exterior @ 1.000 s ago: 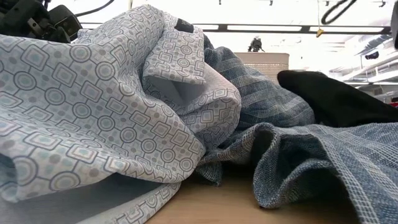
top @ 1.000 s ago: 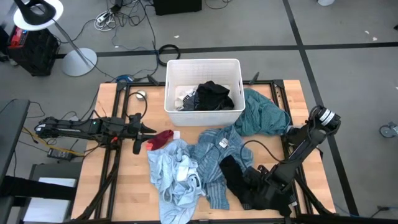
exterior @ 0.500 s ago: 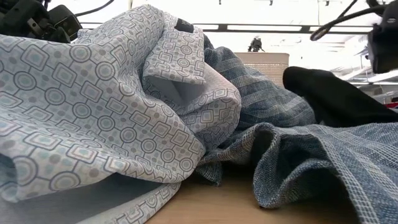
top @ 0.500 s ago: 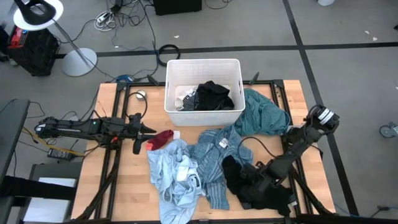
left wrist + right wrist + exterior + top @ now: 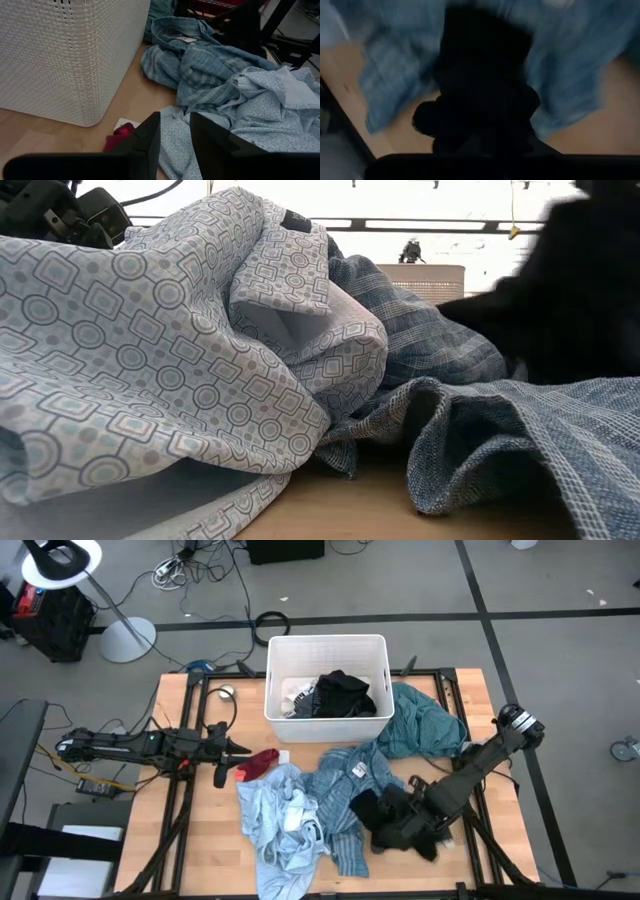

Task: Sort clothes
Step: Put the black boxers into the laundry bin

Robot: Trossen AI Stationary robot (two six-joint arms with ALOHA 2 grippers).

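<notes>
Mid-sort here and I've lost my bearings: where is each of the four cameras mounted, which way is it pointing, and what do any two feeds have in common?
High view: overhead, looking straight down; shows both arms, the white bin and the table.
Low view: at tabletop height, looking level across the patterned light blue shirt; the dark blur at right could be arm or cloth.
Left wrist view: looks past the left gripper at the bin and the small red garment.
Right wrist view: looks down on the black garment; its own fingers are hidden.
Shared: the black garment also shows from overhead.

We note a white bin (image 5: 327, 648) at the far edge of the wooden tabletop (image 5: 190, 840). Beyond: grey floor, coiled cables (image 5: 272, 622), a lamp base (image 5: 127, 640).
</notes>
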